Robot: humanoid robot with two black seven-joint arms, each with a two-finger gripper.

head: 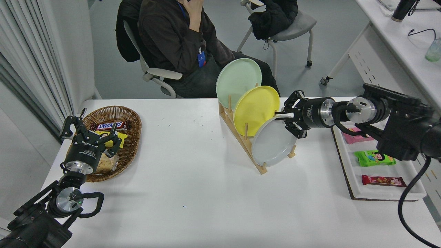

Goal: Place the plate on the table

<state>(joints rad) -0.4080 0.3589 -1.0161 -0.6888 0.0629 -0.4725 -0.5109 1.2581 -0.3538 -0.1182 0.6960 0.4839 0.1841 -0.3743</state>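
Note:
The pale grey plate [272,143] stands on edge in the front slot of a wooden rack [241,136], leaning against the yellow plate [256,108]; a mint-green plate [237,81] stands behind that. My right gripper [288,117] is closed on the grey plate's upper right rim. The plate still rests in the rack. My left gripper [91,132] is open and parked at the lower left, over the basket. The white table [193,179] lies bare in front of the rack.
A wicker basket [131,137] with snack bars sits at the left. A white tray [348,162] with snack packets lies at the right, under my right arm. A person sits on a chair beyond the table's far edge, behind the rack.

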